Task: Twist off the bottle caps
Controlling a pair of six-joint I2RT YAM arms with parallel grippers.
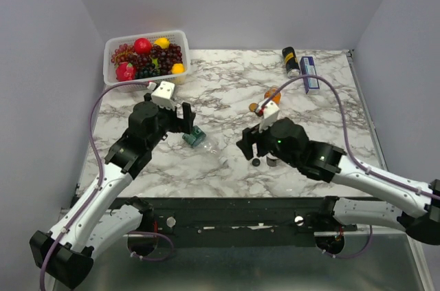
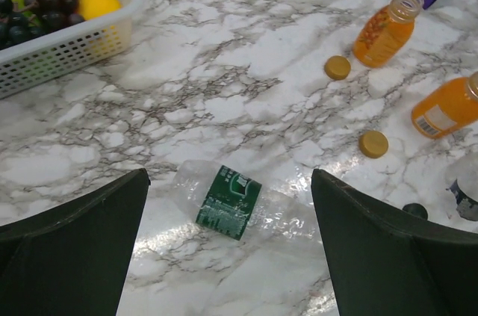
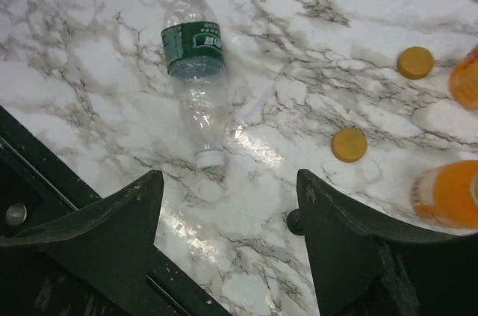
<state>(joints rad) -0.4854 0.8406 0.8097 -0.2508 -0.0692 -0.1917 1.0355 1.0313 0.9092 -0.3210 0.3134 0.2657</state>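
A clear bottle with a green label [image 1: 198, 137] lies on its side on the marble. My left gripper [image 2: 230, 175] hovers open right above this bottle [image 2: 231, 201]. The bottle's white neck end [image 3: 210, 158] points toward my right gripper [image 3: 228, 178], which is open and holds nothing. A small dark cap [image 3: 295, 220] lies loose beside its right finger. Two orange caps [image 3: 349, 144] [image 3: 415, 62] lie loose near two orange juice bottles [image 2: 385, 32] [image 2: 447, 108], both with bare necks. Another clear bottle [image 2: 467, 187] shows at the left wrist view's right edge.
A white basket [image 1: 108, 71] of fruit stands at the back left. A black drink can [image 1: 291, 60] and a blue box [image 1: 309, 73] lie at the back right. The dark front rail of the table [image 3: 45, 181] is nearer to me than my right gripper.
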